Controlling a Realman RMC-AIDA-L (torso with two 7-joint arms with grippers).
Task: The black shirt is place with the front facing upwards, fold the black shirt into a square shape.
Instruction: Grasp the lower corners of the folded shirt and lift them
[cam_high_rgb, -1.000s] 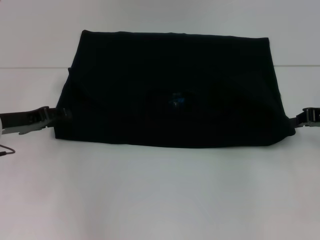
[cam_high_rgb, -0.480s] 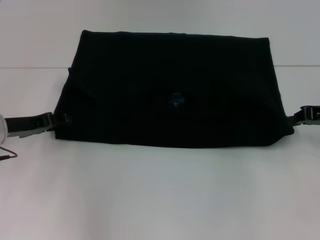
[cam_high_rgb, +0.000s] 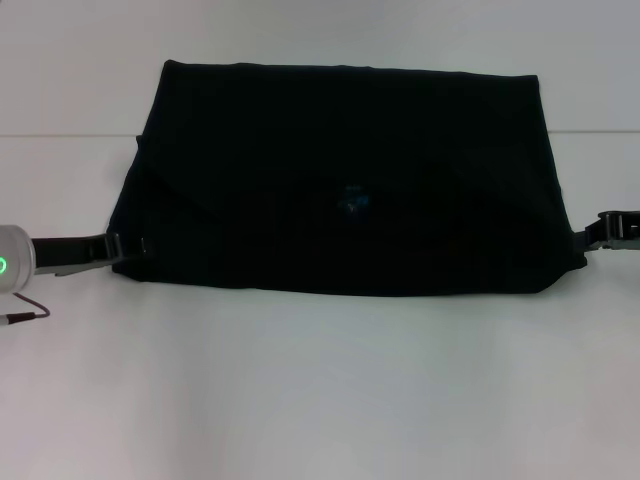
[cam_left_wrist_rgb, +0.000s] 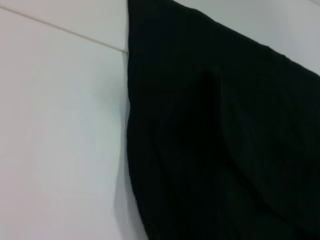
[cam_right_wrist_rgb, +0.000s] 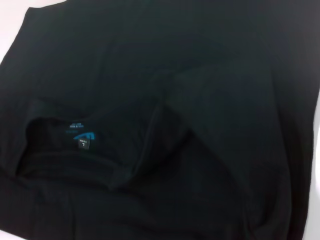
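The black shirt (cam_high_rgb: 340, 180) lies flat on the white table (cam_high_rgb: 320, 390), folded into a wide band with its sides folded in. Its small blue neck label (cam_high_rgb: 352, 203) shows near the middle. My left gripper (cam_high_rgb: 125, 246) reaches in low from the left and meets the shirt's lower left corner. My right gripper (cam_high_rgb: 603, 232) sits at the shirt's lower right edge, mostly outside the picture. The left wrist view shows the shirt's edge (cam_left_wrist_rgb: 220, 140) on the white table. Dark cloth (cam_right_wrist_rgb: 160, 50) with the collar and the label (cam_right_wrist_rgb: 84, 136) fills the right wrist view.
A thin seam line (cam_high_rgb: 60, 135) crosses the table behind the shirt's middle. The left arm's silver wrist (cam_high_rgb: 12, 262) with a green light and a thin cable (cam_high_rgb: 22, 316) sit at the left border. Bare white table stretches in front of the shirt.
My left arm has shifted lower and further in, bringing its silver wrist into view, and its tip now sits lower on the shirt's left edge. The right gripper has barely moved.
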